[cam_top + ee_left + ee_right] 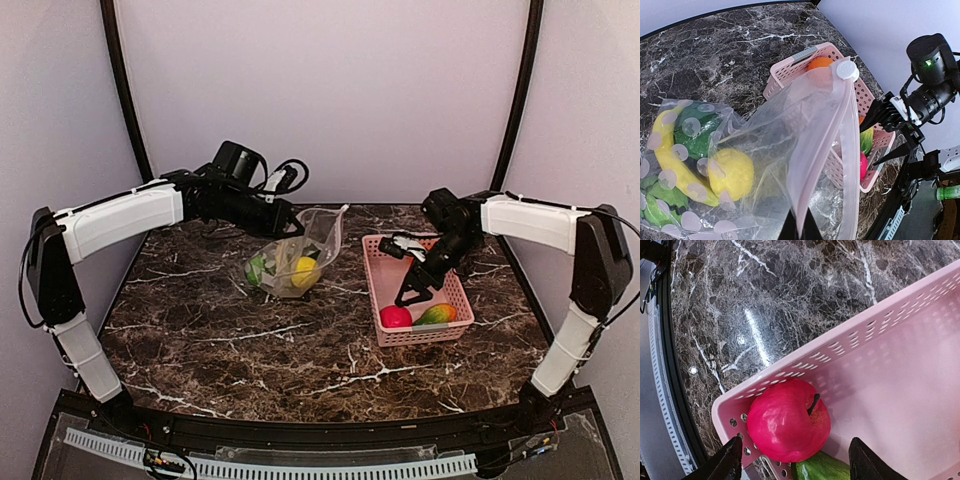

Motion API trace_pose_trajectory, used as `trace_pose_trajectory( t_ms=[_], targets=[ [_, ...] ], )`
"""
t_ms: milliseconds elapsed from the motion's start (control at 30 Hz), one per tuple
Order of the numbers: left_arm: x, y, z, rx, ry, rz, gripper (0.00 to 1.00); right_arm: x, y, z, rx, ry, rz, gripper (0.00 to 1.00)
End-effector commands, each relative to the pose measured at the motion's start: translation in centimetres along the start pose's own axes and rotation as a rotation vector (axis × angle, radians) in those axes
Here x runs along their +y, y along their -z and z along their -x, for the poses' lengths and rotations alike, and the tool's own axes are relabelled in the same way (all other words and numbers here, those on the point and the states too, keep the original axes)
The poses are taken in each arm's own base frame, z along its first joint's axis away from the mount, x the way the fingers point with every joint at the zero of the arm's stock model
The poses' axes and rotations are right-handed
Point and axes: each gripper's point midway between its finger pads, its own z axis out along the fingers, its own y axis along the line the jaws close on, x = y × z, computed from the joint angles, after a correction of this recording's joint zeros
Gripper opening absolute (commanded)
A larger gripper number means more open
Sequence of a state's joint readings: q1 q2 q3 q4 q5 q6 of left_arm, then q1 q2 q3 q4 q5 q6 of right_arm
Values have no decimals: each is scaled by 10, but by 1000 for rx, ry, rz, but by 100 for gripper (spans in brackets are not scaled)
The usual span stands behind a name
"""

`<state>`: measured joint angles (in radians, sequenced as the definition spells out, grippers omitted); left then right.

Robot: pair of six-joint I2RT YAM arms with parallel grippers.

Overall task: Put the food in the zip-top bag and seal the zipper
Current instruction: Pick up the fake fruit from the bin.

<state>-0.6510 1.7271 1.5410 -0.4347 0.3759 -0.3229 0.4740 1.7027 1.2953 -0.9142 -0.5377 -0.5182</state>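
Note:
The clear dotted zip-top bag lies left of the pink basket. My left gripper is shut on its mouth edge and holds the zipper up, as the left wrist view shows at my gripper. Inside the bag are the banana, lemon, melon and green pepper. My right gripper is open over the basket, its jaws either side of the red-pink fruit. The mango lies beside the fruit. The orange sits at the basket's far end.
The basket's perforated wall runs close beside the red-pink fruit, with the left finger outside it. The dark marble table stretches in front. Curtain walls close the back and sides.

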Motion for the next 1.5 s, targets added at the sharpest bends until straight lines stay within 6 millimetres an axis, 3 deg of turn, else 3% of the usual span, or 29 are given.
trace_pose_trajectory(
  t_ms=[0, 467, 600, 933, 1167, 1367, 1467],
  targets=[
    [-11, 20, 6, -45, -22, -8, 1, -4, -17, -9, 23, -26, 27, 71],
    [-8, 19, 3, -37, -17, 1, 1, -1, -40, -18, 48, -91, 127, 79],
    [-8, 19, 2, -35, -16, 1, 1, -1, -49, -25, 77, -124, 154, 86],
    [-8, 18, 0, -29, -13, -3, 1, -3, -54, -25, 87, -156, 169, 72],
    [-9, 21, 0, -34, -14, -3, 1, -7, -31, -14, 71, -111, 81, 66],
    [-12, 24, 7, -54, -9, -7, 1, -14, 14, 9, 35, 1, -84, 64],
    [-13, 26, 7, -59, -11, -6, 1, -9, 41, 32, -31, 74, -134, 64]
  ],
)
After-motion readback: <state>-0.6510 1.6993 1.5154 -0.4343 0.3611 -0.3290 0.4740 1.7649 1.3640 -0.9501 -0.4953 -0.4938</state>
